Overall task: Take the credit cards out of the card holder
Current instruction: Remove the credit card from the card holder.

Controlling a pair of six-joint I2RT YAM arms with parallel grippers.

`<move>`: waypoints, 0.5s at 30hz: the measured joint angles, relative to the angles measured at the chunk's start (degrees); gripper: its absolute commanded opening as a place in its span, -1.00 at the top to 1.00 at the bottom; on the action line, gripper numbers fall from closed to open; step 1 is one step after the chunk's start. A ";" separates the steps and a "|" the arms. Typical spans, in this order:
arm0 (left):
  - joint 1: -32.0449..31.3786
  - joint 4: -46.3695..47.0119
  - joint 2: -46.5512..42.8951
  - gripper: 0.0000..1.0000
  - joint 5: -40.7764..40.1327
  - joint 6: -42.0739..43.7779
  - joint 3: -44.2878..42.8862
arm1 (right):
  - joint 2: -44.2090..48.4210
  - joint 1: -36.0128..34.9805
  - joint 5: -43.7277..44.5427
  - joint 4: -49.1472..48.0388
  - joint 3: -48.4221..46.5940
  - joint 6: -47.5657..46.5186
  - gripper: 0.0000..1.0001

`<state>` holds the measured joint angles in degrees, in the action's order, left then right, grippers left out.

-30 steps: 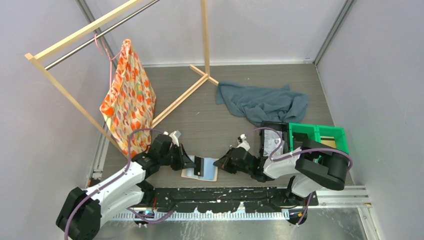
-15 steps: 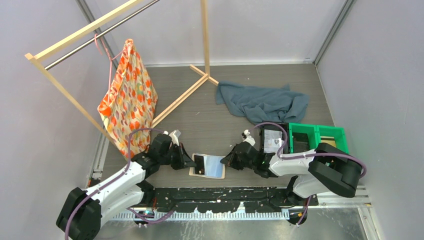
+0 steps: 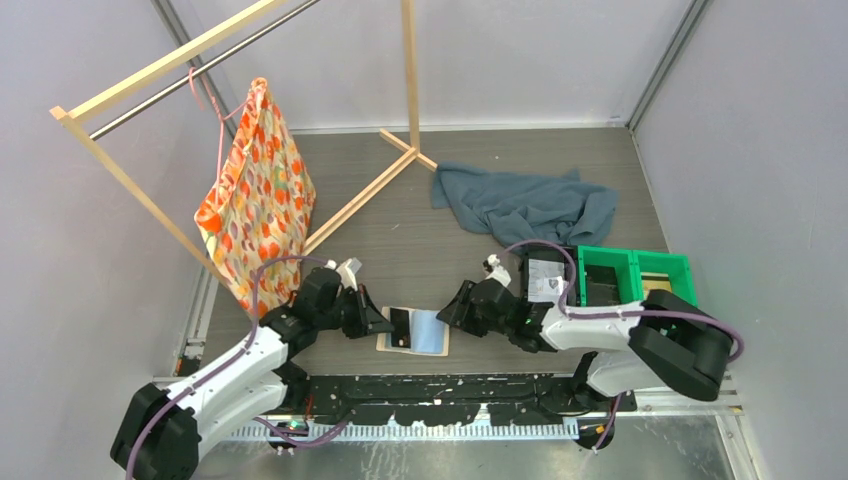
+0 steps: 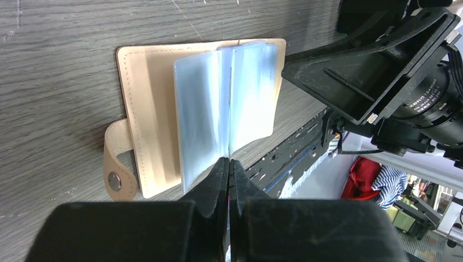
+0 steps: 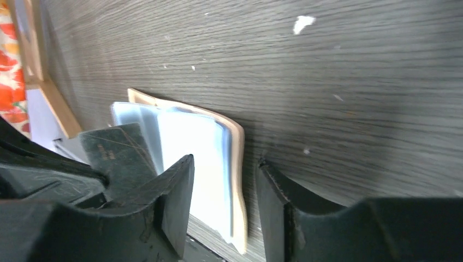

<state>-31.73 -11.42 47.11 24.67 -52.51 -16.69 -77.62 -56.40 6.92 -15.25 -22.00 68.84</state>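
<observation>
A robotics lab test cell: plain pale grey wall panels (image 3: 760,120) are enclosing the dark grey wood-grain tabletop (image 3: 450,262) on three edges, a silver aluminium post (image 3: 661,60) is standing at its far right corner, and a black metal mounting rail (image 3: 440,386) is running along its near edge.

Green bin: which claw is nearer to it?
Right. The right claw, open at the card holder's right edge, has the green bin off to its right; the left claw, pinching a credit card, is across the holder.
</observation>
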 measured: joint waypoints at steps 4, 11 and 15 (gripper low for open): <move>0.00 -1.20 -0.63 0.99 -0.02 0.11 -1.01 | 6.71 0.17 2.60 9.90 -0.04 -1.86 -0.11; 0.04 -3.48 -1.42 0.99 1.60 0.70 -6.95 | 20.57 0.76 4.70 18.99 0.26 -4.90 -0.11; 0.15 -3.32 -1.68 0.99 4.66 0.50 -9.90 | 27.04 0.76 0.07 9.62 4.39 -6.10 -0.11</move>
<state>-31.57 -14.74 45.43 29.32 -52.01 -26.59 -50.59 -55.64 6.98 -5.63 -17.61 62.74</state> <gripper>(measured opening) 0.010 0.557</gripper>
